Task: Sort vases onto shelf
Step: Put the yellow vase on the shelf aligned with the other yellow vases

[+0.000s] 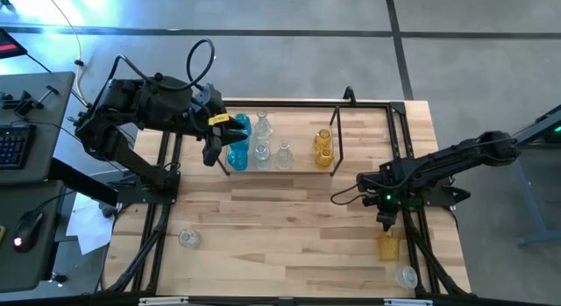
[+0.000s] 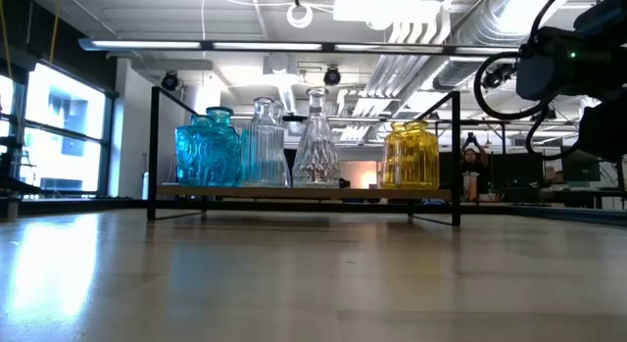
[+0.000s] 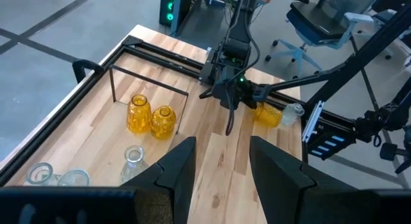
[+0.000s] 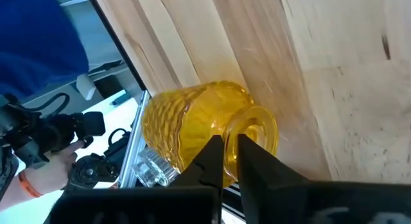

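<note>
The shelf (image 1: 279, 169) stands at the table's far middle. It holds two blue vases (image 1: 238, 141) at its left end, clear vases (image 1: 262, 152) in the middle and two amber vases (image 1: 323, 148) at the right. The low view shows the row (image 2: 315, 144) upright on the wooden shelf (image 2: 304, 192). An amber vase (image 4: 192, 128) lies on its side near the table's right edge, and my right gripper (image 1: 386, 225) is shut on it. My left gripper (image 3: 221, 166) hangs open and empty above the shelf's left end (image 1: 219, 135). My right gripper pinches the lip of the amber vase's mouth (image 4: 226, 137) between its two fingers. One fingertip (image 4: 247, 153) stands in front of the mouth opening and the other outside it. The fingers slant down from the far side. The vase's body (image 1: 388, 246) lies on the table.
A clear vase (image 1: 406, 276) lies at the near right corner beside the amber one. Another clear vase (image 1: 188, 238) stands near the left edge. A black frame (image 1: 412, 166) edges the table. Bare wood (image 1: 280, 227) spreads in front of the shelf.
</note>
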